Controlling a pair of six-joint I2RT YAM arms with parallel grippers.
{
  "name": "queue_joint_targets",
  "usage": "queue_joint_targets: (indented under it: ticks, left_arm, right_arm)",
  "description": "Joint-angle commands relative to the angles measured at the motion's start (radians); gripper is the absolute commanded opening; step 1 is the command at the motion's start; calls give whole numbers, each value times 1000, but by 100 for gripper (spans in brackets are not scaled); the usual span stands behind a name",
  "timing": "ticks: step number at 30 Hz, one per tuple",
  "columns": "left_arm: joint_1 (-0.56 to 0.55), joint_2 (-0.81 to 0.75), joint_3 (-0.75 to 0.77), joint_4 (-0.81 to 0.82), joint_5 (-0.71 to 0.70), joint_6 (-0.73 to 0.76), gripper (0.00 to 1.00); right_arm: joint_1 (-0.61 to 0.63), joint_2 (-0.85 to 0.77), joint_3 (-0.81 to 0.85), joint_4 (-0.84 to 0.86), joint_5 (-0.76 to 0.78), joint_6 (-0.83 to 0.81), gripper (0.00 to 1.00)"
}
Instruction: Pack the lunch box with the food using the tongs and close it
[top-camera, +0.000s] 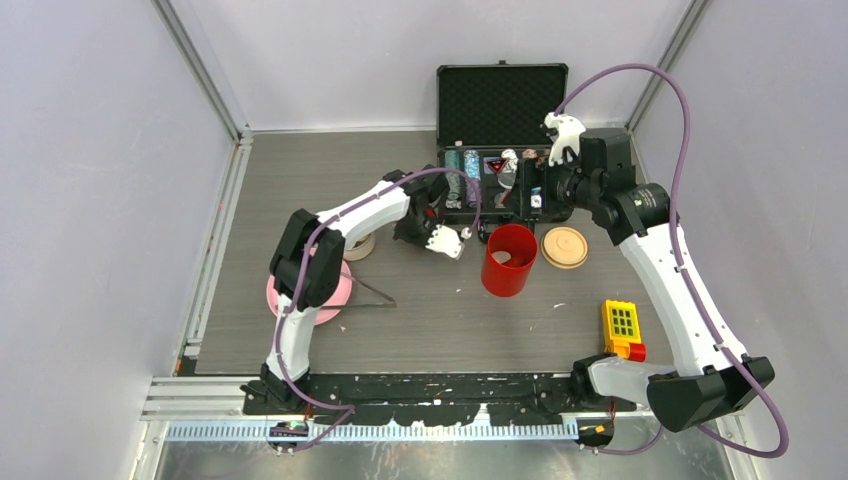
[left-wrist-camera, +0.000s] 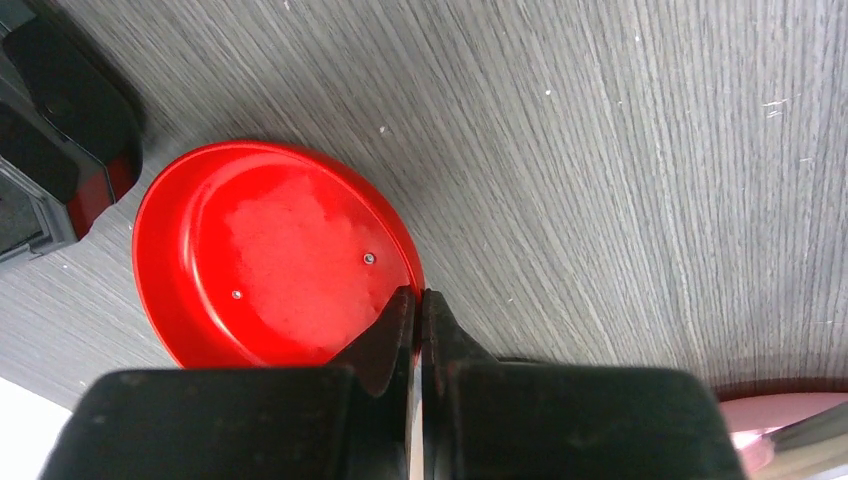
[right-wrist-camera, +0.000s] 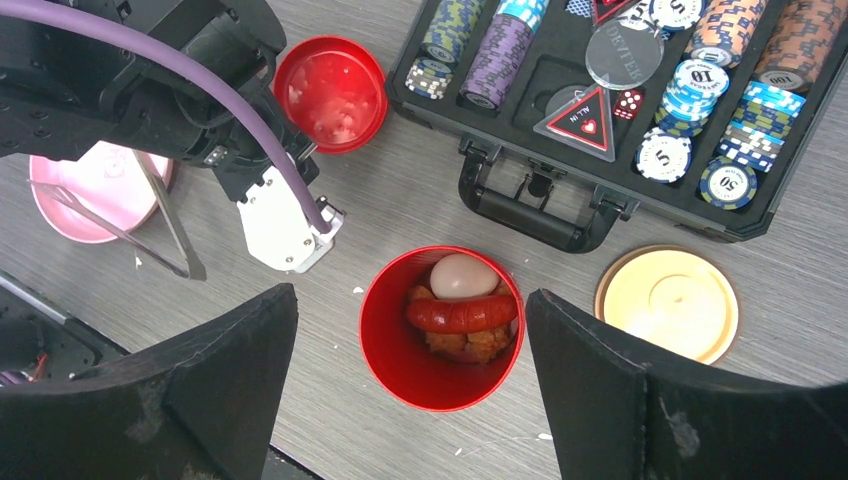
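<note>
— Where's the red lid?
— Upturned on the table, its near rim right at my left pincer. That pincer is closed tight. Whether the rim is caught between the fingers, I can't tell.
— Which step is this?
— Closing up, I'd say. The canister, with the food in it, stands to that pincer's right, beneath my wide-open, empty right pincer. Next: lift the lid, flip it and seat it.
</note>
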Motion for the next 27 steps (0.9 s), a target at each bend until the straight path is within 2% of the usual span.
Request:
queue_joint_targets:
  ticks: [1,6,14,18,21,25,27]
  left_arm:
    - [-9,-41,4,3,-6,-45,0]
    - [-9,-121,72,-54,128,-167,0]
    - [-5,-196,276,-206,322,-400,0]
    - [24,-262,313,-193,472,-549,0]
    - [92,-359,250,-10,627,-819,0]
    - [207,-506,37,470,775,-1276,0]
    - [249,-542,-20,620,804,-1473,0]
  right_arm:
    - [-6,-9,38,17,30,-5,89]
    - [-6,2,62,54,84,11,89]
    - [-9,72,199,38,41,11,89]
    - [-10,82,245,38,13,33,89]
    - [-10,70,242,66,-12,76,89]
    - [-11,54,217,133,-91,99,88]
    - [-11,66,225,138,-154,79,88]
